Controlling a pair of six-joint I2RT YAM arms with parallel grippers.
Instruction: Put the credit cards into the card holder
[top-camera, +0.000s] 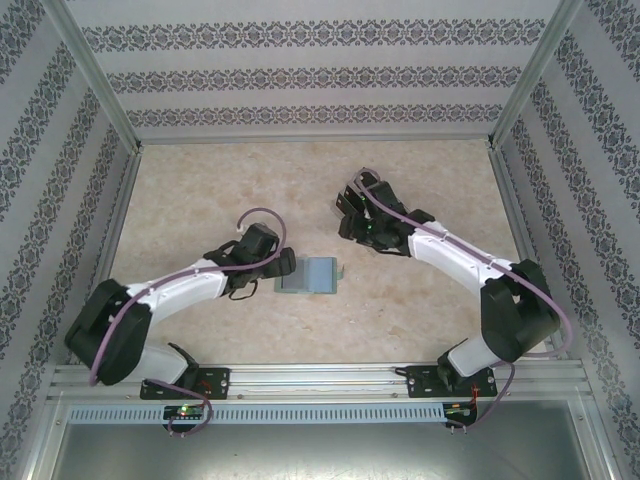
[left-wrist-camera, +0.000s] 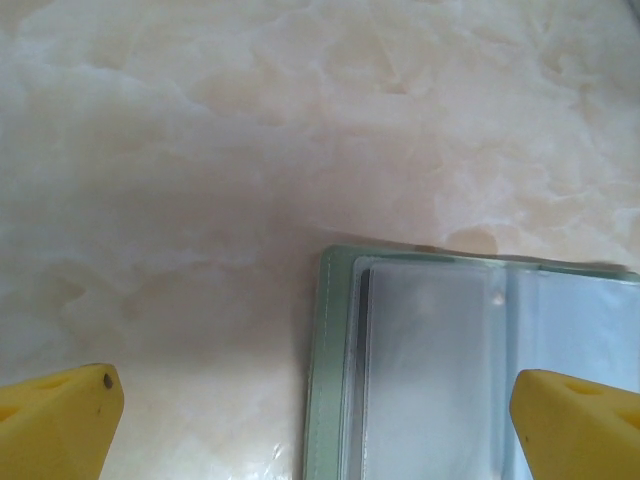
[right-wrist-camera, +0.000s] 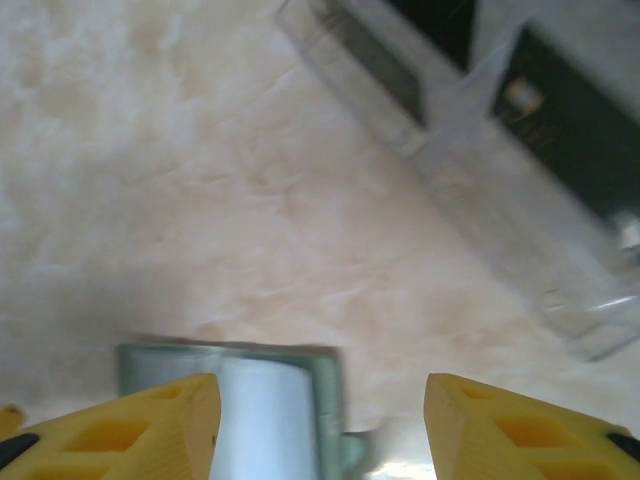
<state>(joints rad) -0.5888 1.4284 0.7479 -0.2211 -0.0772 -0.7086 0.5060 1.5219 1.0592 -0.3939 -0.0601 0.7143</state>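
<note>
Soft card holder (left-wrist-camera: 440, 380) lies open; thin, stiff credit cards (right-wrist-camera: 575, 150) likely need edge pinches. Left gripper (left-wrist-camera: 315, 385) spread wide and right gripper (right-wrist-camera: 320, 385) part open, both empty.

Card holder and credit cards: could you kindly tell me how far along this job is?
Done: the card holder lies open, sleeves up. In hand: nothing; the left gripper over it and the right gripper nearby are both open. Left: the dark credit cards appear to sit in the clear tray, so loading seems not yet begun.
</note>
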